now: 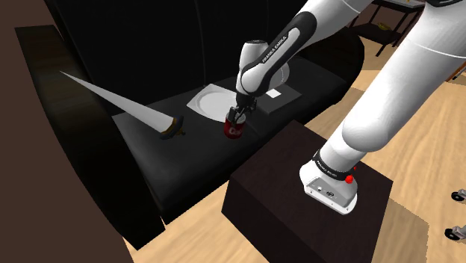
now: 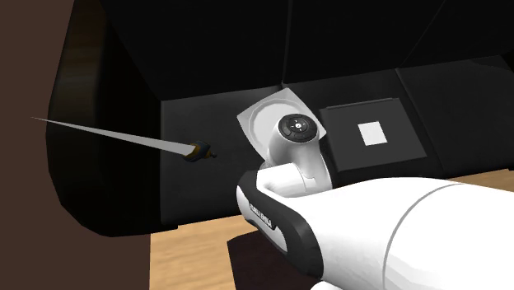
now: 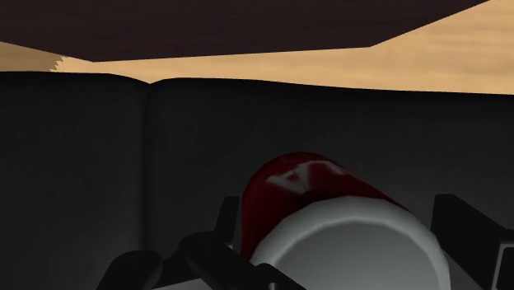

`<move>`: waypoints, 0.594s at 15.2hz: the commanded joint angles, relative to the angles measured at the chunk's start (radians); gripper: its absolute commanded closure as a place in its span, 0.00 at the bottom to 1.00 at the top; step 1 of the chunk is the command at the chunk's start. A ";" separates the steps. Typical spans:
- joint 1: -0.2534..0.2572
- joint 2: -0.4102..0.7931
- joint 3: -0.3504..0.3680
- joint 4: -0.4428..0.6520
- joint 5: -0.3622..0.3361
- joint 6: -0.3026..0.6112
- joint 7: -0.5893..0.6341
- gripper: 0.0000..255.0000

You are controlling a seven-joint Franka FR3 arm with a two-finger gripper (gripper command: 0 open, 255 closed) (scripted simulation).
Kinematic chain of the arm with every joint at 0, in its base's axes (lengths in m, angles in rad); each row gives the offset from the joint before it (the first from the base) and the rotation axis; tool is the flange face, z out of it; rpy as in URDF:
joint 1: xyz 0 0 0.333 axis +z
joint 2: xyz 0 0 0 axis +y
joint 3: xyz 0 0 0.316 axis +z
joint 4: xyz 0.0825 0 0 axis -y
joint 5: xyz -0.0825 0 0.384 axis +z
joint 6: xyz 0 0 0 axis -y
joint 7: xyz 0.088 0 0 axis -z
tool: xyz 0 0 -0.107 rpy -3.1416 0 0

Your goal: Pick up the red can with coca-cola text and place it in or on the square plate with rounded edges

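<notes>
The red can (image 1: 236, 130) with white lettering and a grey top stands between the open fingers of my black gripper (image 1: 238, 118), upright on the black sofa seat (image 1: 187, 153) near its front edge. In the wrist view the can (image 3: 329, 206) lies between the two fingers of the gripper (image 3: 338, 206), which are open around it. The white square plate (image 1: 211, 99) with rounded edges lies flat on the seat just behind the can, toward the backrest. In the second exterior view my arm's wrist covers part of the plate (image 2: 262, 115).
A long grey pointed blade with a dark and yellow handle (image 1: 173, 128) lies on the seat at the shoulder view's left of the can. A dark square pad with a white patch (image 1: 275, 95) lies beside the plate. The dark stand (image 1: 299, 187) is in front of the sofa, on wooden floor.
</notes>
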 commanded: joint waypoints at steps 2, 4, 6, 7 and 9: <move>0.000 0.009 0.000 0.002 0.000 0.008 0.000 0.00; 0.000 0.009 0.000 0.002 0.000 0.008 0.000 0.00; 0.000 0.009 0.000 0.002 0.000 0.008 0.000 0.00; 0.000 0.009 0.000 0.002 0.000 0.008 0.000 1.00; 0.000 0.009 0.000 0.002 0.000 0.008 0.000 1.00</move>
